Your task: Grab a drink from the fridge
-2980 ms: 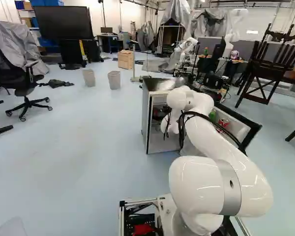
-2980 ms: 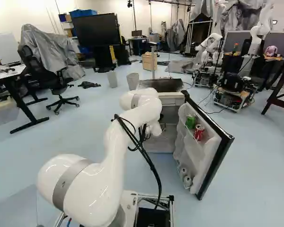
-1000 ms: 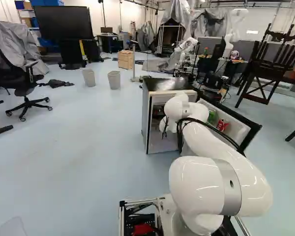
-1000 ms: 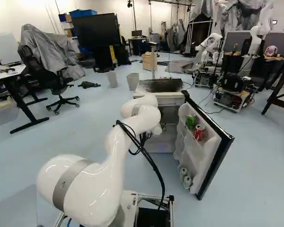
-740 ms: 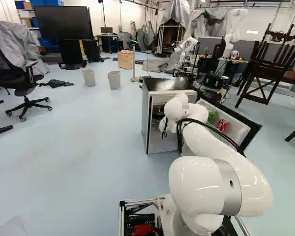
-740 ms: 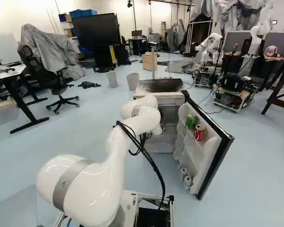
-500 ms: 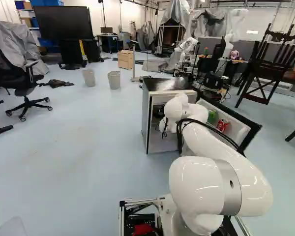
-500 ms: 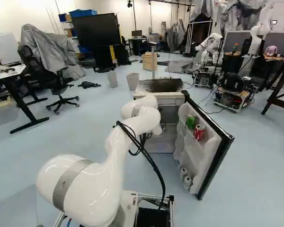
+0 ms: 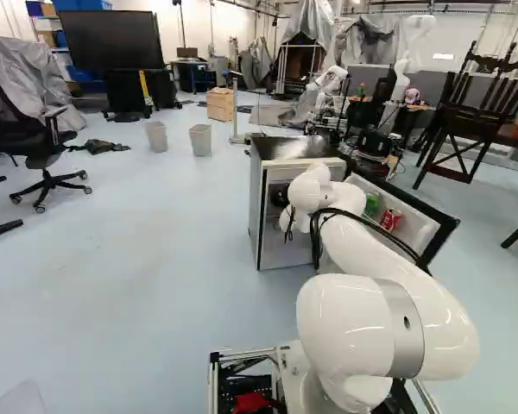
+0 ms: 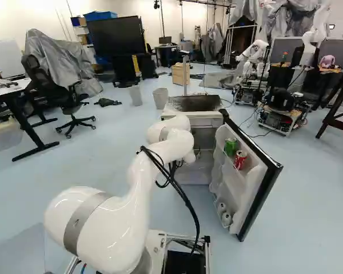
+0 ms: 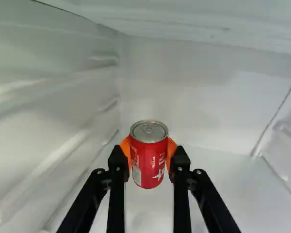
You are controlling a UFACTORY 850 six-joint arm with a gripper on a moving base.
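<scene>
Pincer (image 9: 279, 197) reaches into the fridge (image 9: 256, 216), its two black fingers held partway apart by a red can (image 11: 149, 162) and clamped on it from both sides. In the wrist view the orange pads (image 11: 125, 149) of the pincer (image 11: 151, 156) press against opposite flanks of the can and curve partly behind it, while the black finger ends stand just beside its wall. The can sits centred between the fingers, at their tips, with its silver lid (image 11: 149, 131) and most of its printed front left uncovered. It points lid up, its long axis upright and running crosswise to the line from one pad to the other; the camera looks down on it at a slant, so the lid shows as an oval with the pull tab on it. White inner walls of the fridge rise behind the can and to either side, and a pale floor (image 11: 223, 194) spreads beneath; whether the can's base touches that floor I cannot tell. In the right base view the fridge door (image 10: 231, 180) stands open, with a green can (image 10: 230, 146) and a second red can (image 10: 240, 159) side by side on its upper rack, outside the grip, and two pale round-topped items (image 10: 226, 218) low down.
</scene>
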